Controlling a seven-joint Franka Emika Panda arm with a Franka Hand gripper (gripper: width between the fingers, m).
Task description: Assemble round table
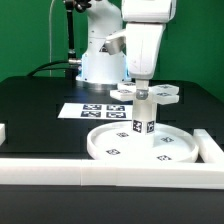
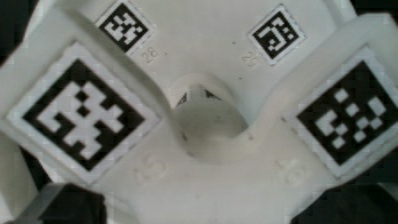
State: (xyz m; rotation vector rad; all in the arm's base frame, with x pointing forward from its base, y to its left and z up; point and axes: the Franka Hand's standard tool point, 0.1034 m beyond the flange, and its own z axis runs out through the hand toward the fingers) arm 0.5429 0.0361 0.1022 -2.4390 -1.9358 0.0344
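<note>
Gripper [image 1: 144,88] sits directly over the cross-shaped piece [image 1: 146,95], which rests on top of the short thick cylinder [image 1: 141,117]; the cylinder stands upright near the middle of the large round disc [image 1: 142,146], straight below the tool. Jaw state: open, though the exterior view hides the fingertips behind the cross arms and the wrist view shows the cross-shaped piece [image 2: 199,110] filling the frame, its tagged arms fanning out around a central hub, only the dark fingertips visible at the bottom corners. Whether the cross is fully seated or threaded onto the cylinder isn't readable. Risks, as judgement: if the cross is only perched, a slightly off-axis push or twist could cross-thread or jam it, or tip the cylinder off the disc. If the disc isn't braced against the white rail [image 1: 120,168] on the side of the tool toward the camera, turning force could spin the whole stack instead of tightening. Releasing and lifting with the fingers dragging on an arm could pull the cross askew. The marker board [image 1: 95,111] lies flat behind the disc, well clear of the tool.
</note>
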